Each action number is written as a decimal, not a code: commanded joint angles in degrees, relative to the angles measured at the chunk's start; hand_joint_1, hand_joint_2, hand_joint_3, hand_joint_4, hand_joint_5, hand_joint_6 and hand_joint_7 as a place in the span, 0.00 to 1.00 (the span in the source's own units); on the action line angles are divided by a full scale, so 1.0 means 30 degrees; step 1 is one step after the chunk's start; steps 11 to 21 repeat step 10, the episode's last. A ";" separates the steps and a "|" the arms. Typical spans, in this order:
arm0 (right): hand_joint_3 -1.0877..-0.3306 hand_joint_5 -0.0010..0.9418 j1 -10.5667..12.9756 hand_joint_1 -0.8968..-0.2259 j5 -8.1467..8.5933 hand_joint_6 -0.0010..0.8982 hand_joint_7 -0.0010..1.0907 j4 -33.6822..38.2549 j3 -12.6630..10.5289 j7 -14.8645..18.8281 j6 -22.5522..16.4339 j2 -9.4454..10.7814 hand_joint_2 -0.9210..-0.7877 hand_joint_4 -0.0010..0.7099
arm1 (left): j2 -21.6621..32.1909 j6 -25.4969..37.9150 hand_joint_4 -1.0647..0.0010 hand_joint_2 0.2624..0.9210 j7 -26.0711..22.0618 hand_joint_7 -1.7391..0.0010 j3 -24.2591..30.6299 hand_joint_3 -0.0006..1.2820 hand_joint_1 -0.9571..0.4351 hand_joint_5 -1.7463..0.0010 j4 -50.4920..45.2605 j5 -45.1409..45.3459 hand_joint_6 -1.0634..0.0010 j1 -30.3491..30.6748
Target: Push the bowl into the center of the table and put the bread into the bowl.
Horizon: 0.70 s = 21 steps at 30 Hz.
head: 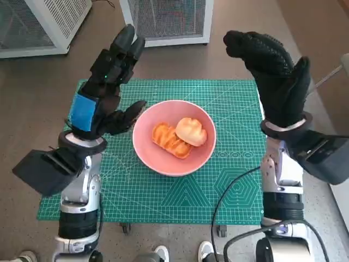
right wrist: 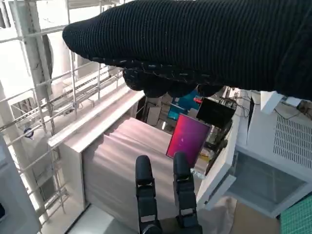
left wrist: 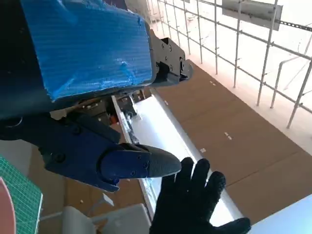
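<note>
On the green-matted surface (head: 229,185): one pink bowl (head: 158,158), two breads (head: 180,136); my left hand (head: 106,87) and right hand (head: 272,71) spread, empty.

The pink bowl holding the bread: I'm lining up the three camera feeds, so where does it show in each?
Head view: the pink bowl sits mid-picture on the green cutting mat, with two pieces of bread inside.
Left wrist view: only a pink sliver at the lower left edge, beside the mat.
Right wrist view: not in it.
Shared landmark: the right hand in its black knitted glove, seen in all three views.
</note>
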 commanded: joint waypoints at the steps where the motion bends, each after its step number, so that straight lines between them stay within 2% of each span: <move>1: 0.38 0.01 -0.0007 0.40 -0.0152 0.16 0.33 0.0360 -0.0006 -0.0169 0.0355 -0.0205 0.00 0.33 | 0.0168 -0.0400 0.83 1.00 -0.0193 0.97 0.0023 0.29 0.19 1.00 0.0402 -0.0318 0.77 -0.0722; 21: 0.39 0.00 -0.0151 0.39 0.0001 0.17 0.33 0.0419 -0.0045 -0.0097 0.0539 -0.0256 0.00 0.33 | 0.0330 -0.0627 0.84 1.00 -0.0067 0.97 0.0125 0.29 0.17 1.00 0.0623 -0.0187 0.77 -0.1025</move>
